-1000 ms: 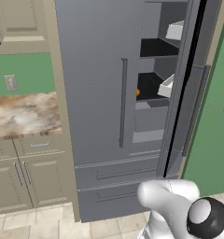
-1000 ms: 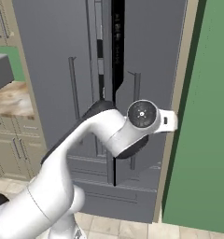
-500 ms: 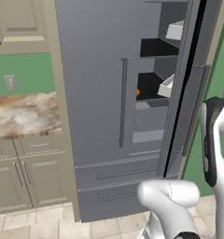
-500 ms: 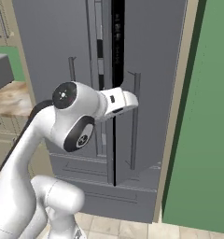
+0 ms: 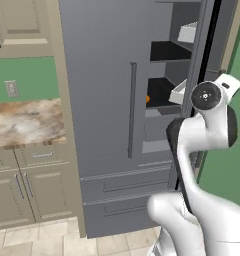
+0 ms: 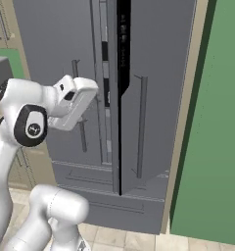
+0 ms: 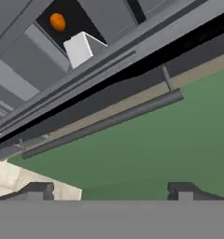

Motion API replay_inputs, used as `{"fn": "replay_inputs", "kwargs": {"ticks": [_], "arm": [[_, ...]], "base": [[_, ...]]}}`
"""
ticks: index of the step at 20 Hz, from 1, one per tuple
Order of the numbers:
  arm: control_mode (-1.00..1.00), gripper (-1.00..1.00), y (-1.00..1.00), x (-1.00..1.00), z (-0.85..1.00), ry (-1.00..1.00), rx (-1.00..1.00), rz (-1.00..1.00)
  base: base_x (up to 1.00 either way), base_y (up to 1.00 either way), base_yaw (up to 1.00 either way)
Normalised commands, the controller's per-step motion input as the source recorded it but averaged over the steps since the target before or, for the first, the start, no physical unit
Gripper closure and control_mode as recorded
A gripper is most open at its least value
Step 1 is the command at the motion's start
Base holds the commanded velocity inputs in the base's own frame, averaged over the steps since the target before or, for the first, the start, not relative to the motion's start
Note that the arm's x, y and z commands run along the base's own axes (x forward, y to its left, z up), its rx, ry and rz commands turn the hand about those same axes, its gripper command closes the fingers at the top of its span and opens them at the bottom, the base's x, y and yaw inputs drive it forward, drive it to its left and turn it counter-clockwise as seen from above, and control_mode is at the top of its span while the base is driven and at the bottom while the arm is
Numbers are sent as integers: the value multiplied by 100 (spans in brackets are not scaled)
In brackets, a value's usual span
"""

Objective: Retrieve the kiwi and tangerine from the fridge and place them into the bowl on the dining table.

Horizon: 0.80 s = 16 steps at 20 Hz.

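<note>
From where I'm driving, the tangerine [image 7: 57, 21] is a small glossy orange ball on a dark shelf inside the fridge [image 5: 107, 100], just beside a white door bin [image 7: 81, 48]. The fridge is flat slate-grey with long dark bar handles [image 5: 132, 110], and its right door stands ajar, leaving a narrow dark gap. My gripper [image 7: 109, 189] is spread wide with nothing in it, tips well apart, facing the door edge and the green wall [image 6: 212, 147].

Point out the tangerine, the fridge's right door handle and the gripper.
tangerine [image 7: 57, 21], hand view, middle of the fruit
right door handle [image 7: 104, 123], hand view, middle of the bar
gripper [image 7: 109, 189], hand view, midway between the fingertips
</note>
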Motion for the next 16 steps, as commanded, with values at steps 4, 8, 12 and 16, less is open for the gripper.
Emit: {"fn": "replay_inputs", "kwargs": {"ticks": [4, 8, 12, 16], "arm": [[-100, -100, 69, 19, 28, 24, -38, -6], [-100, -100, 52, 51, 29, 32, -33, -5], [-100, -100, 17, 84, 15, 38, -17, -7], [-100, -100, -1, 90, 0, 29, -2, -1]], "base": [[0, 0, 0], [0, 0, 0], [0, 0, 0], [0, 0, 0]]}}
